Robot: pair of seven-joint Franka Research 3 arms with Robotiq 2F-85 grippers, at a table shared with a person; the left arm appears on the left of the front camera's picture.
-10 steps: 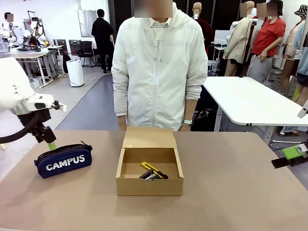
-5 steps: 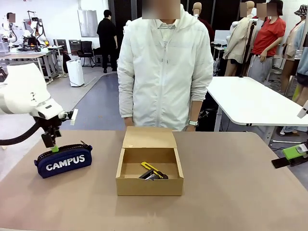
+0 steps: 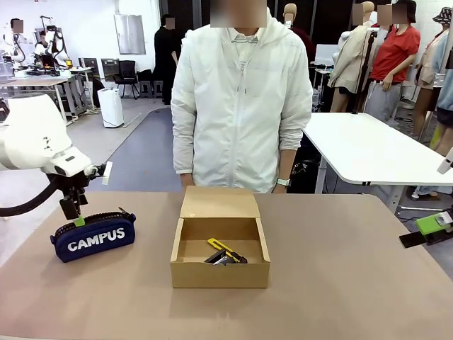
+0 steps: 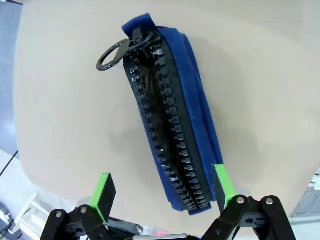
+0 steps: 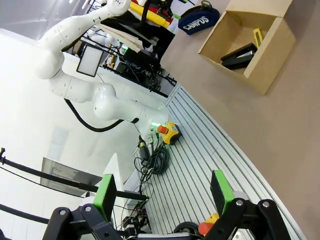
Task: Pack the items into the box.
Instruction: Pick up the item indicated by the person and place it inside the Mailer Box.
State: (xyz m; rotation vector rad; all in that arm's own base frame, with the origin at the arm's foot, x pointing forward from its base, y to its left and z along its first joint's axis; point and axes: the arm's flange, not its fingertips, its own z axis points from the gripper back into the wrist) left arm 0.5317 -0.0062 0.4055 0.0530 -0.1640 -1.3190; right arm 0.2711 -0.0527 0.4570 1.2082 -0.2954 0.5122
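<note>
brown cardboard box [image 3: 220, 273] sits open mid-table, the yellow-and-black utility knife [image 3: 223, 248] and black stapler [image 3: 215, 258] inside. well left lies the navy pouch [image 3: 95, 239], the left gripper [image 3: 76, 218] over its zipper, fingers apart. the right gripper [image 5: 163, 191] is spread wide off the table's right edge. behind the box stands a person [image 3: 241, 106].
</note>
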